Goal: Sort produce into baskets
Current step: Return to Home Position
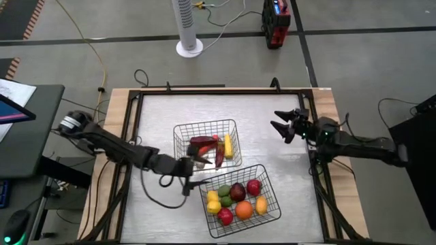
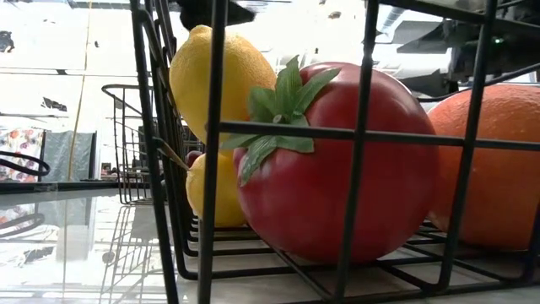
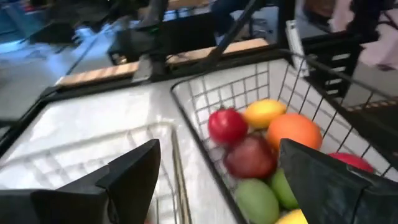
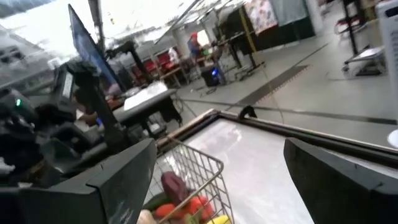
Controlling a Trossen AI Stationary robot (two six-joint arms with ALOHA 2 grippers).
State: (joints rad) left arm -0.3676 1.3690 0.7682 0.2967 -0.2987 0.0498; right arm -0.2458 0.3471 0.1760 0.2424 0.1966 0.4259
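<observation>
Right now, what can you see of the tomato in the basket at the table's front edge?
The tomato is round, glossy and deep red, with a smooth skin that looks plastic. Its green leafy calyx is tipped toward the low camera rather than pointing straight up. It rests on the floor wires of the black wire basket, close behind the front grid. A lemon lies against its left side and an orange on its right; whether the orange touches it is unclear.
</observation>
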